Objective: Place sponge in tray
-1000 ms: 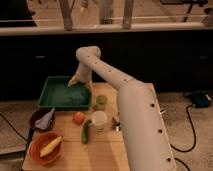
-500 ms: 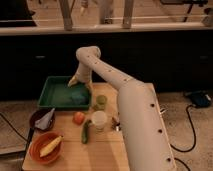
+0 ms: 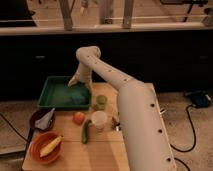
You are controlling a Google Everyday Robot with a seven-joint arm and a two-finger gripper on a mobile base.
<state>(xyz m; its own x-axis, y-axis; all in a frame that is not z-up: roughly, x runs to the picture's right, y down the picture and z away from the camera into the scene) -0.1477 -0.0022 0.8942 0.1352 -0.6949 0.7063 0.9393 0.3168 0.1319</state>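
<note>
The dark green tray (image 3: 50, 86) sits at the back left of the wooden table. A lighter blue-green patch, the sponge (image 3: 78, 98), lies inside the tray near its front right corner. My gripper (image 3: 74, 81) hangs over the right part of the tray, just above and behind the sponge, at the end of the white arm (image 3: 107, 75) that reaches in from the right. I cannot tell whether the gripper touches the sponge.
A green cup (image 3: 101, 101) and a white cup (image 3: 99, 120) stand right of the tray. A red fruit (image 3: 78, 118) and a cucumber (image 3: 86, 131) lie in front. An orange bowl (image 3: 38, 152) with a yellow item and a dark pan (image 3: 36, 120) sit at the left.
</note>
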